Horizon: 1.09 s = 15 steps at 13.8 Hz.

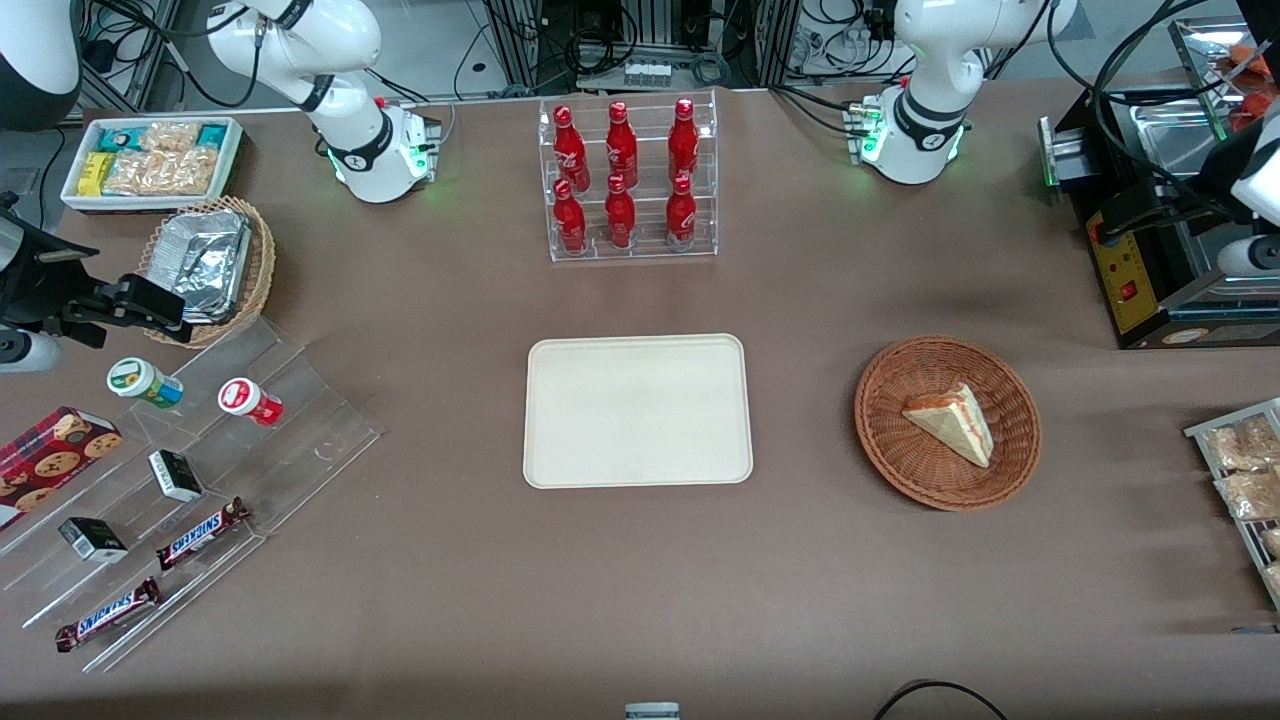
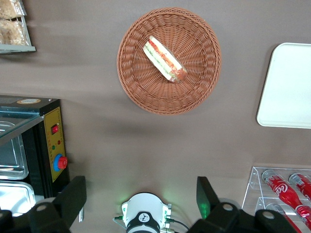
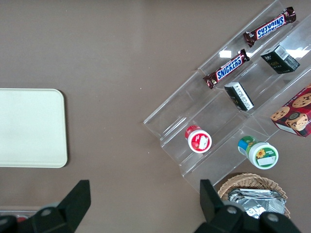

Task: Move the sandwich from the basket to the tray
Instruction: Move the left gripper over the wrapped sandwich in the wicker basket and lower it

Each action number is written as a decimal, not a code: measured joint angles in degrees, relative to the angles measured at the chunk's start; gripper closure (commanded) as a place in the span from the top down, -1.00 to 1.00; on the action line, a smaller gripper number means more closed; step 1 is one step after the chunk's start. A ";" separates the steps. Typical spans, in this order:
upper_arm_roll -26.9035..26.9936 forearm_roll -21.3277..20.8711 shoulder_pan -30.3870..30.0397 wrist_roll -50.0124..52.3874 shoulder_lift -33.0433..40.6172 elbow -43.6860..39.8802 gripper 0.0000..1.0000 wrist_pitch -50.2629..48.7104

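Note:
The sandwich (image 1: pixel 950 420), a pale triangular wedge with red and green filling on its edge, lies in the round reddish-brown wicker basket (image 1: pixel 890 440) toward the working arm's end of the table. The cream-white tray (image 1: pixel 637 410) lies bare at the table's middle, beside the basket. My left gripper (image 1: pixel 1125 215) hangs high over the bare table near its arm's base, farther from the front camera than the basket. It is open and empty. The left wrist view shows its fingers (image 2: pixel 73 199) wide apart, with the sandwich (image 2: pixel 165 59), the basket (image 2: pixel 136 82) and a corner of the tray (image 2: pixel 286 87).
A black appliance with a yellow panel (image 1: pixel 1130 270) stands off to one side of the gripper. A clear rack of red bottles (image 1: pixel 628 180) stands farther back than the tray. A wire rack of snack packets (image 1: pixel 1240 470) sits at the working arm's table edge. A stepped acrylic stand (image 1: pixel 200 450) lies toward the parked arm's end.

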<state>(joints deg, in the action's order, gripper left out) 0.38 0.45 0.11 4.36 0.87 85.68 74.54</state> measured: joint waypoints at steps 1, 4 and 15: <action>0.31 0.05 0.05 -0.11 0.00 -0.01 1.00 0.01; 0.40 -0.34 0.18 -0.12 -0.50 0.17 1.00 0.58; 2.44 -0.90 0.19 33.21 -7.29 25.49 1.00 38.09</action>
<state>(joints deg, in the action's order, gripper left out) 2.82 -0.45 0.30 37.57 -6.42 111.18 112.63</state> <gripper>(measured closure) 0.000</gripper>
